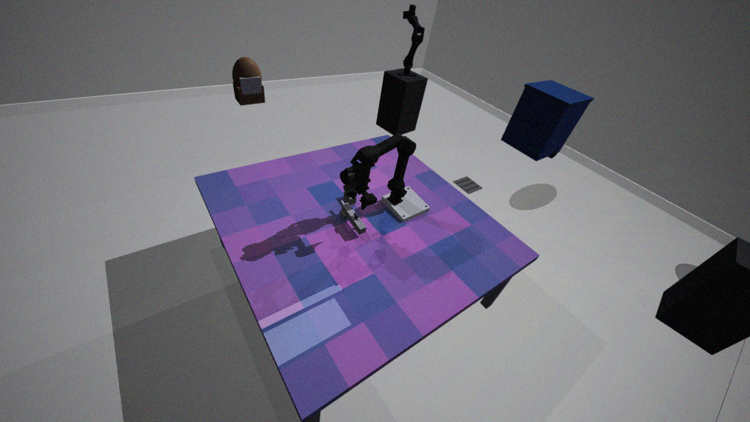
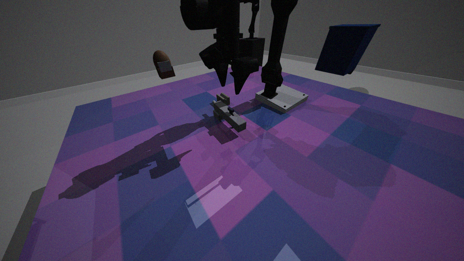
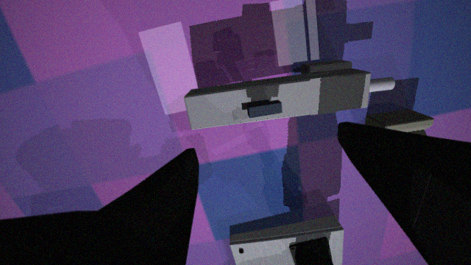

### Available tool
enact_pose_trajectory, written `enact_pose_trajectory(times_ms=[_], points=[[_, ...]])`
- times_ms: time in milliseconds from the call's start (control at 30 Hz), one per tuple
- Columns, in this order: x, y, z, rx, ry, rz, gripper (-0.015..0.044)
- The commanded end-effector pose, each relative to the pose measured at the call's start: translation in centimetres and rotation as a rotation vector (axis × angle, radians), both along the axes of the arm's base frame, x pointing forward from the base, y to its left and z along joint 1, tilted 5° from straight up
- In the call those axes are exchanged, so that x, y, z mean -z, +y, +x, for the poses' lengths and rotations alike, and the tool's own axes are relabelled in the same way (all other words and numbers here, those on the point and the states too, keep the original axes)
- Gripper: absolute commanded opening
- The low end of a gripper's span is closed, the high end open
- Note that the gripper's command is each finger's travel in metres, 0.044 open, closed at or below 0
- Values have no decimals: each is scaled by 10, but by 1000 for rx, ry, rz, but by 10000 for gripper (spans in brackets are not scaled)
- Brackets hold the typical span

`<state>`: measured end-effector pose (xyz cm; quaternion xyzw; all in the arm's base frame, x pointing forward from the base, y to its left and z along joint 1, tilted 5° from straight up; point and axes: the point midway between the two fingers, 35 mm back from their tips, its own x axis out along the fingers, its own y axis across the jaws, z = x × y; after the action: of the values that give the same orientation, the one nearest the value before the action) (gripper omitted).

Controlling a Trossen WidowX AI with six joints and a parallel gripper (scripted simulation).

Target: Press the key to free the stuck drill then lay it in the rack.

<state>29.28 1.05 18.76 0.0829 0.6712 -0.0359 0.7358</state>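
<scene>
A long grey block stands raised over the table, with a small dark key on its top. The drill, a short pale rod, sticks out of the block's end, at the right in the wrist view. The rack, a low grey-beige piece, stands beyond that end; the right finger partly borders it in the wrist view. My gripper is open and empty above the block, on its robot-base side. How deep the drill sits inside is hidden.
The white base plate of my arm is close to the block. The patchwork table ends at the left and front. A blue bin and a black pedestal are beyond the table.
</scene>
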Motion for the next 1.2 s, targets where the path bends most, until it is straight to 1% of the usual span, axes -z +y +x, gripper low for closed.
enact_pose_trajectory(times_ms=[0,367,400,900,1167], points=[[11,-15,1,-146,-5,-20,440],[64,-96,-4,-932,-34,-96,440],[67,-100,-6,-975,-36,-100,440],[104,-150,-29,-1504,-63,-137,440],[106,-153,-30,-1534,-65,-140,440]])
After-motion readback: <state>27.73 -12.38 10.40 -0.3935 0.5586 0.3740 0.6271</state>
